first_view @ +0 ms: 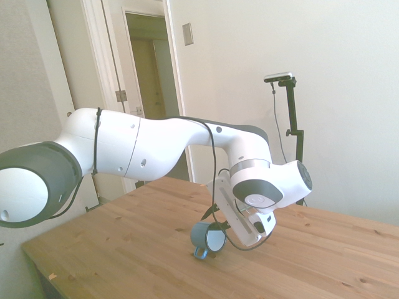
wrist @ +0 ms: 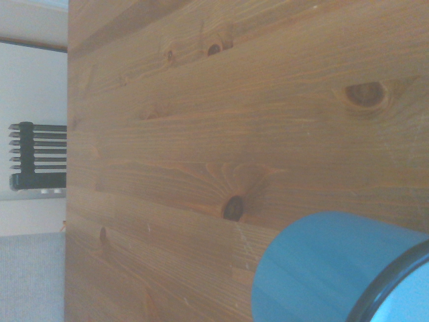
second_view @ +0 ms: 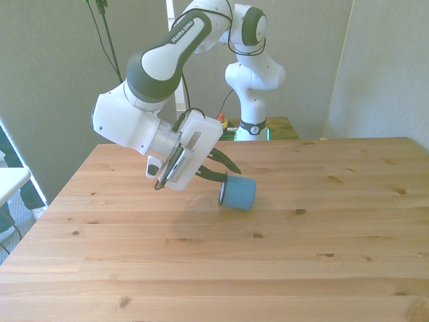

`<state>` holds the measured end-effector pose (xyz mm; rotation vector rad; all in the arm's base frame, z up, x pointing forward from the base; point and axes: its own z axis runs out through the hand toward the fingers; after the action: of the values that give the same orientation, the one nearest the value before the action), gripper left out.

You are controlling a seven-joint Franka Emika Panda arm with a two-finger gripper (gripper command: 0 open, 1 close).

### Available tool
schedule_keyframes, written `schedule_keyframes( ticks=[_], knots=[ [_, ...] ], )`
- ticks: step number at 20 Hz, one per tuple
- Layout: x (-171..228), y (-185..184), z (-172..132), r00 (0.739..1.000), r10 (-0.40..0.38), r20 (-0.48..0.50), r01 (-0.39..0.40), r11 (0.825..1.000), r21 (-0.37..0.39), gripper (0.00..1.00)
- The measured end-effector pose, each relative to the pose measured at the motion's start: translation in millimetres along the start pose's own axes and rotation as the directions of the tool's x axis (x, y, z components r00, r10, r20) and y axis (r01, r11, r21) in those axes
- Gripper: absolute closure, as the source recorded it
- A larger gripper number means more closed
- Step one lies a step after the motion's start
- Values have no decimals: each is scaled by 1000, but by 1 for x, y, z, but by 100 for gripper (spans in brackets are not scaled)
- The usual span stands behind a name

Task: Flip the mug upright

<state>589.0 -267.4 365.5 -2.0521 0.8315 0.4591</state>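
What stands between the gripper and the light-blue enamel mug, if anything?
Nothing visible. The gripper is already at the rim of the small light-blue enamel mug, which is tipped on its side, with only bare wooden table around it. Whether the fingers are shut on the rim cannot be told.

You see the blue mug [wrist: 322, 268] very close to the wrist, lying over the wooden table [wrist: 201, 100]. Its dark rim [wrist: 385, 285] shows at one corner. Past the table edge sits a black ribbed thing [wrist: 37, 154].

One mug [second_view: 239, 193], one table [second_view: 268, 268].
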Motion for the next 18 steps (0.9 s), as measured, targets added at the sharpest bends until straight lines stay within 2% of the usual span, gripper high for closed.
schedule_keyframes(
  ticks=[7, 11, 14, 18],
  knots=[
    [-1, -3, 2, 1000, -5, 2, 5, 1000, -3, 100],
    [-12, -13, -8, 999, -24, -21, 23, 1000, -6, 100],
    [-43, -43, -25, 989, -68, -128, 61, 996, -58, 100],
    [-99, -82, -18, 945, -140, -294, 89, 980, -179, 100]
  ],
)
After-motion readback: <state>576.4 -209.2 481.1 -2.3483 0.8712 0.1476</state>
